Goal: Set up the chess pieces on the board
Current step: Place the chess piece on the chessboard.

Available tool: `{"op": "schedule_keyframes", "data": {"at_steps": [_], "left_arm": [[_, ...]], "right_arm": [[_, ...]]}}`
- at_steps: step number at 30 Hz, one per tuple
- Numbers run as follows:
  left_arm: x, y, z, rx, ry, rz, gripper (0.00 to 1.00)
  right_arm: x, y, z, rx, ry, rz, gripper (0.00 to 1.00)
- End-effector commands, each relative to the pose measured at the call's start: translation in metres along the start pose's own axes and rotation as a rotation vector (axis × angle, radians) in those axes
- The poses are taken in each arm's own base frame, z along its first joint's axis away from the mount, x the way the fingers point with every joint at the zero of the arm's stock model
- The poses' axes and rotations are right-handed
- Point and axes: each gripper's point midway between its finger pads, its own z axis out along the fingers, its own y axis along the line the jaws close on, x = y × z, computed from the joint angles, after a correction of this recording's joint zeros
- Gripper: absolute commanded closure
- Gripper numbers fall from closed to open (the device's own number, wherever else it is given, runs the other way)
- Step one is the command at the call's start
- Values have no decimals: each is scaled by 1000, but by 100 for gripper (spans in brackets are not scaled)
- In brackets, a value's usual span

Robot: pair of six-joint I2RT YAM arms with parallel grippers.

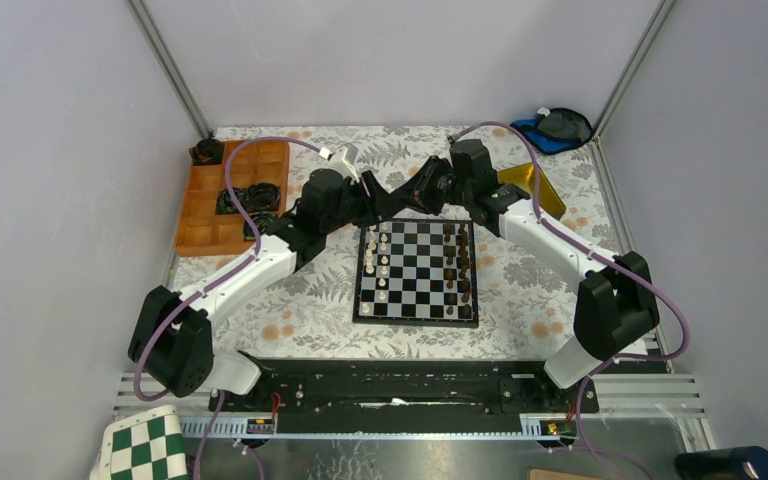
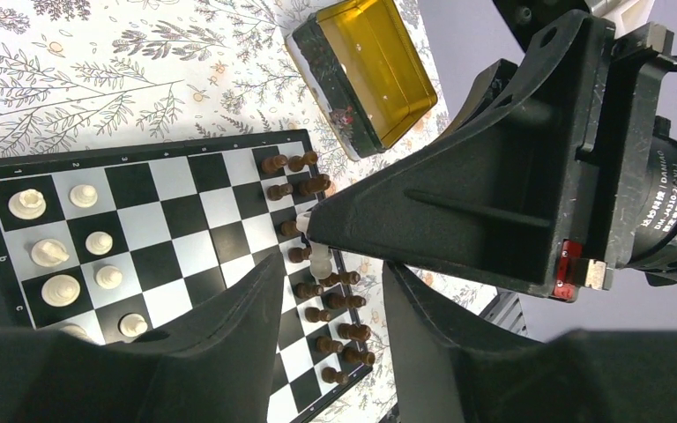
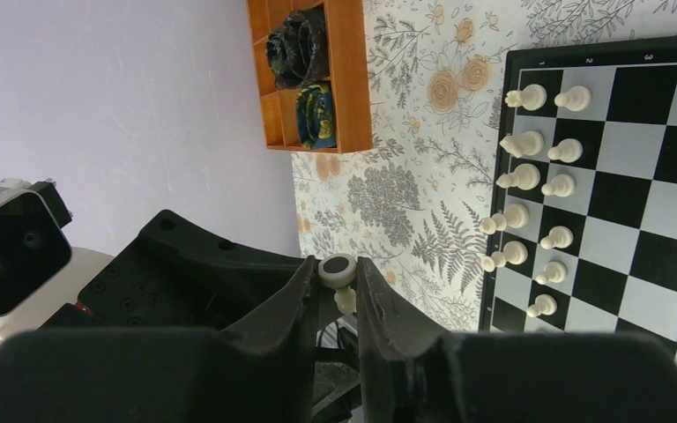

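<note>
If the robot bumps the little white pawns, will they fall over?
Probably: each pawn stands tall on a small base, so a nudge may tip it. Once down, its round body might roll. Neighbours stand close, so one could knock another.

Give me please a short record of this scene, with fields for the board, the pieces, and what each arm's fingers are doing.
board: black-framed, lying on the flowered cloth
white pieces: two columns on the board's left side
dark pieces: two columns on its right side
right gripper: fingers shut on one white piece, held in the air
left gripper: fingers apart, close to that held piece
</note>
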Motion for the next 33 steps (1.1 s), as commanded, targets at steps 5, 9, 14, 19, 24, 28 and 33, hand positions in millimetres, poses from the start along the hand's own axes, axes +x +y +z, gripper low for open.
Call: {"op": "schedule_keyframes", "data": {"at_steps": [5, 9, 14, 19, 24, 28, 33], "left_arm": [[-24, -17, 2, 35, -95, 11, 52], [-25, -15, 2, 27, -102, 7, 54], [-26, -14, 0, 18, -112, 11, 57], [-27, -10, -3, -1, -123, 12, 60], [-27, -6, -9, -22, -137, 15, 62], [-28, -3, -11, -35, -146, 20, 64], [-29, -3, -10, -38, -147, 22, 65]], "right_arm": [[10, 32, -19, -113, 34, 22, 100], [11, 32, -21, -114, 34, 23, 100], [15, 27, -23, -107, 41, 35, 100], [15, 29, -24, -125, 32, 31, 100], [15, 30, -25, -135, 34, 32, 100], [17, 28, -26, -132, 38, 36, 100], [20, 26, -26, -133, 46, 41, 100]]}}
